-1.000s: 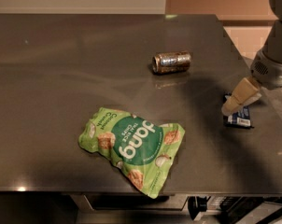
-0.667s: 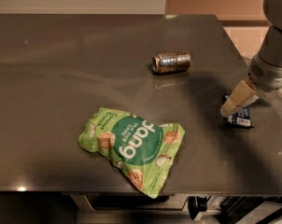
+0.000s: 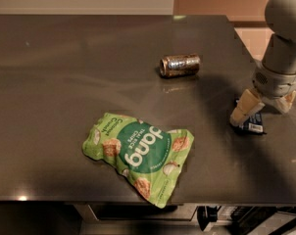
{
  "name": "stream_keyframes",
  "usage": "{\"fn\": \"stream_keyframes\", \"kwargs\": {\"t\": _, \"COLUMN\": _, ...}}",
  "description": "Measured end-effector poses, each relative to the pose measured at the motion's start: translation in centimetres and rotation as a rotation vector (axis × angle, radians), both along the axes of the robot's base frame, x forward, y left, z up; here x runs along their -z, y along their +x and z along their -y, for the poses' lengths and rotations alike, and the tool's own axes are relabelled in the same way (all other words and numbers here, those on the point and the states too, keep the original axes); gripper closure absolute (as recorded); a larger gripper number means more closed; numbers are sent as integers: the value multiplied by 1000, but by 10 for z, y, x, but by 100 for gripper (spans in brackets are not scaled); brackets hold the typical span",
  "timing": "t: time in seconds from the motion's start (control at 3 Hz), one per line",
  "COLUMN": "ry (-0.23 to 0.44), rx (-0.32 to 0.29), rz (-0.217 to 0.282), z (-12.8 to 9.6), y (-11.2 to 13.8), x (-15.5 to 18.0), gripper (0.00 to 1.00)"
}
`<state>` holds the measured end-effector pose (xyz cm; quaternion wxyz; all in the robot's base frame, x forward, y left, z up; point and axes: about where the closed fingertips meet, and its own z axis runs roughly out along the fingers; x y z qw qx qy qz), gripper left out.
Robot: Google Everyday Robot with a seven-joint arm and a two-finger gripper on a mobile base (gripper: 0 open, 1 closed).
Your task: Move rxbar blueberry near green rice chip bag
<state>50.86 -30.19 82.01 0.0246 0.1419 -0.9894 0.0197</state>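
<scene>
The rxbar blueberry (image 3: 252, 124), a small dark-blue wrapper with white print, lies flat near the table's right edge. My gripper (image 3: 261, 113) is right over it, open, with the left cream finger (image 3: 246, 106) touching down at the bar's left end and the other finger (image 3: 287, 101) to the right. Part of the bar is hidden under the finger. The green rice chip bag (image 3: 138, 153), light green with a dark "dang" circle, lies flat near the front edge, well left of the bar.
A brownish metallic can (image 3: 180, 65) lies on its side in the middle right of the dark table (image 3: 64, 72). The table's right edge runs just beyond the gripper, and its front edge lies just below the bag.
The arm has shifted slightly left and the gripper has settled lower over the bar. The bar, bag and can have not moved.
</scene>
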Motion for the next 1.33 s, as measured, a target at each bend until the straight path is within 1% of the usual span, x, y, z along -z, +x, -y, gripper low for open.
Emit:
{"fn": "stream_keyframes", "kwargs": {"t": 0.33, "ry": 7, "rx": -20, "rz": -3, "z": -9, "y": 3, "x": 0, "gripper": 41}}
{"fn": "stream_keyframes", "kwargs": {"t": 1.0, "ry": 11, "rx": -28, "rz": -4, "z": -12, "y": 3, "x": -7, "gripper": 87}}
{"fn": "stream_keyframes", "kwargs": {"t": 1.33, "ry": 51, "rx": -119, "rz": -5, "z": -37, "y": 7, "x": -9, "gripper": 100}}
